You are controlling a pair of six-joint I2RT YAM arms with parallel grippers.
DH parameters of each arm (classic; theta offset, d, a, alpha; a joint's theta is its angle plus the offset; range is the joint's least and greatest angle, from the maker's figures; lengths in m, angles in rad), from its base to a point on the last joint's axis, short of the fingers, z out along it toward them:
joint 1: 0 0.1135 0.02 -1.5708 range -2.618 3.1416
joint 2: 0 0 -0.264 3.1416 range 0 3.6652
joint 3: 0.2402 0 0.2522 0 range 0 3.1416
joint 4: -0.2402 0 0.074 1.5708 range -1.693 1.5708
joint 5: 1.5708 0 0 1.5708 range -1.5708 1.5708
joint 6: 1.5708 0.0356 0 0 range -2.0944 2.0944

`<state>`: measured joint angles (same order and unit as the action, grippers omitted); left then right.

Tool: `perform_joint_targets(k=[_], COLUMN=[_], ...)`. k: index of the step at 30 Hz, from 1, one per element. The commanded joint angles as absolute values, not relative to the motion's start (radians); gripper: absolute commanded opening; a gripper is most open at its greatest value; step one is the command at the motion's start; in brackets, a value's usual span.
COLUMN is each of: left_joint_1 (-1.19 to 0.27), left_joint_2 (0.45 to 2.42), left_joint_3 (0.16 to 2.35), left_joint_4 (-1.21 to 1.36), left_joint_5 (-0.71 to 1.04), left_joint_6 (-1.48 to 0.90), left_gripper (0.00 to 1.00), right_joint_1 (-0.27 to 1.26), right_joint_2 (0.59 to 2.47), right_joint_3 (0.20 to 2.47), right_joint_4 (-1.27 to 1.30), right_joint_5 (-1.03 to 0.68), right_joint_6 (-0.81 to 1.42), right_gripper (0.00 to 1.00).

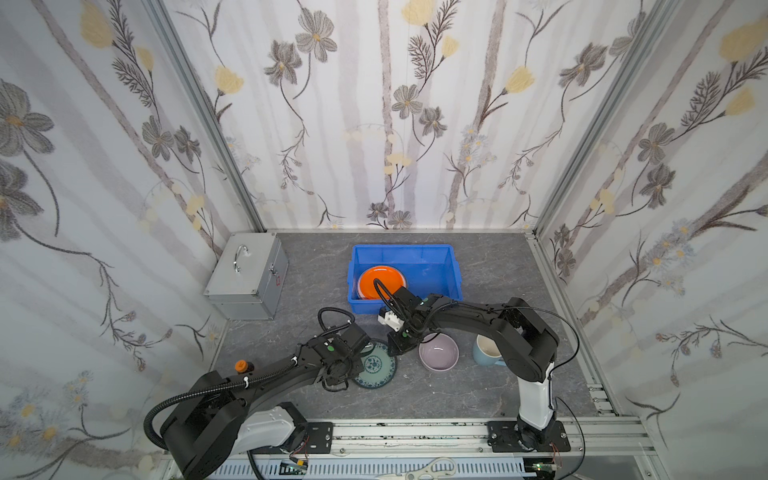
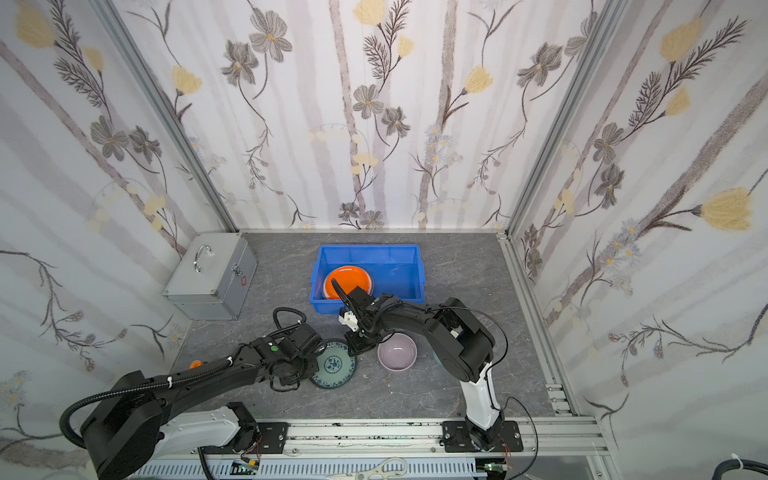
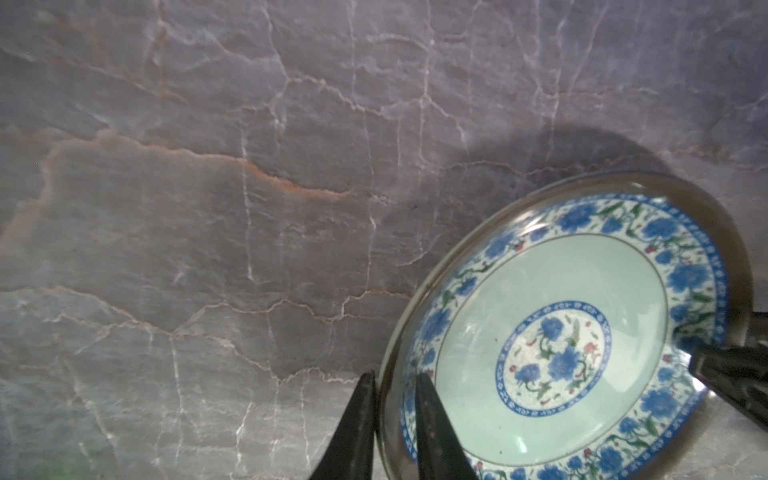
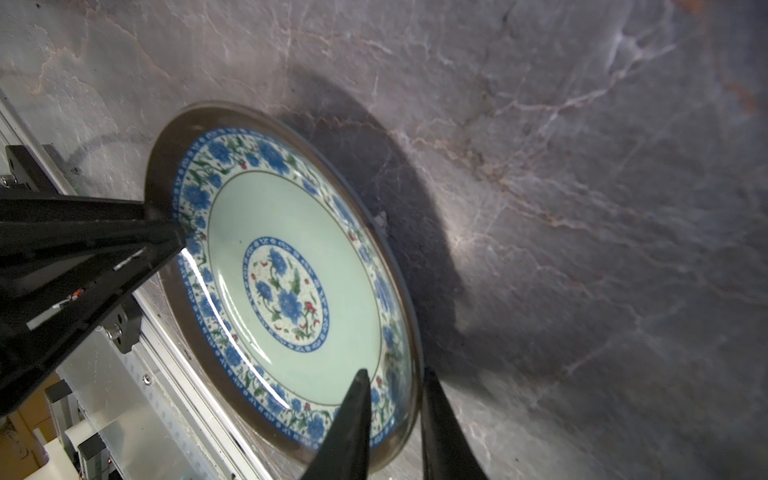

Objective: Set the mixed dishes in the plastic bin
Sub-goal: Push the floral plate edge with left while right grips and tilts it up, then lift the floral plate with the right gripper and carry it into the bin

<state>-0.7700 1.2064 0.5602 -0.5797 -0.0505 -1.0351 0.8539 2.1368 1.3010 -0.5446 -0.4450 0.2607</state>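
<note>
The teal patterned plate [image 1: 376, 365] [image 2: 334, 365] lies in front of the plastic bin [image 1: 401, 248] [image 2: 370, 248], and both grippers hold it. My left gripper [image 3: 395, 376] [image 1: 360, 360] is shut on its left rim, one finger inside and one outside. On the opposite rim, nearer the bin, my right gripper [image 4: 395, 374] [image 1: 393, 350] is shut the same way. The plate [image 3: 552, 291] [image 4: 291, 249] throws a broad offset shadow on the table. An orange plate [image 1: 380, 282] [image 2: 347, 280] lies in the bin. A lilac bowl [image 1: 438, 353] [image 2: 397, 352] and a pale-blue mug [image 1: 486, 351] stand to the right.
A silver metal case [image 1: 247, 274] [image 2: 212, 276] sits at the back left by the wall. Beside the left arm stands a small bottle with an orange cap [image 1: 242, 365]. The bin's right half holds nothing. Walls close in the table on three sides.
</note>
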Motion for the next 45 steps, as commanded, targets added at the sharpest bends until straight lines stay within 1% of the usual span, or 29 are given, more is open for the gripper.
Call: perform_joint_targets(k=[1, 5, 12, 14, 18, 20, 23, 26, 28, 30, 32, 40, 45], left_joint_1=[-0.765, -0.764, -0.764, -0.764, -0.764, -0.764, -0.762, -0.756, -0.746, -0.73, -0.709, -0.548, -0.451], left_joint_2=[1.213, 1.225, 1.246, 1.25, 1.256, 1.256, 1.256, 1.252, 1.245, 1.234, 1.214, 1.058, 1.009], left_joint_3=[0.57, 0.57, 0.57, 0.57, 0.575, 0.584, 0.612, 0.648, 0.677, 0.705, 0.73, 0.82, 0.885], left_joint_4=[-0.57, -0.558, -0.536, -0.531, -0.528, -0.536, -0.563, -0.6, -0.631, -0.662, -0.699, -0.828, -0.89], left_joint_5=[-0.057, -0.05, -0.049, -0.049, -0.05, -0.051, -0.059, -0.069, -0.077, -0.082, -0.095, -0.11, -0.105], left_joint_6=[-1.024, -1.026, -1.035, -1.038, -1.042, -1.038, -1.023, -0.996, -0.974, -0.947, -0.922, -0.819, -0.74], left_gripper=[0.2, 0.19, 0.17, 0.17, 0.17, 0.2, 0.3, 0.52, 0.79, 0.99, 1.0, 1.0, 1.0], right_joint_1=[0.854, 0.854, 0.854, 0.854, 0.849, 0.848, 0.842, 0.835, 0.836, 0.836, 0.803, 0.784, 0.769], right_joint_2=[2.141, 2.149, 2.17, 2.174, 2.175, 2.166, 2.153, 2.146, 2.142, 2.134, 2.127, 2.09, 2.068], right_joint_3=[1.317, 1.336, 1.35, 1.35, 1.352, 1.353, 1.359, 1.372, 1.385, 1.395, 1.406, 1.467, 1.527], right_joint_4=[-0.547, -0.561, -0.574, -0.576, -0.582, -0.585, -0.594, -0.605, -0.614, -0.621, -0.629, -0.683, -0.723], right_joint_5=[-0.455, -0.442, -0.447, -0.45, -0.454, -0.455, -0.459, -0.462, -0.469, -0.48, -0.492, -0.539, -0.556], right_joint_6=[0.253, 0.24, 0.216, 0.212, 0.206, 0.204, 0.201, 0.2, 0.198, 0.2, 0.198, 0.196, 0.201], right_gripper=[0.24, 0.26, 0.26, 0.24, 0.16, 0.14, 0.1, 0.09, 0.08, 0.08, 0.08, 0.07, 0.07])
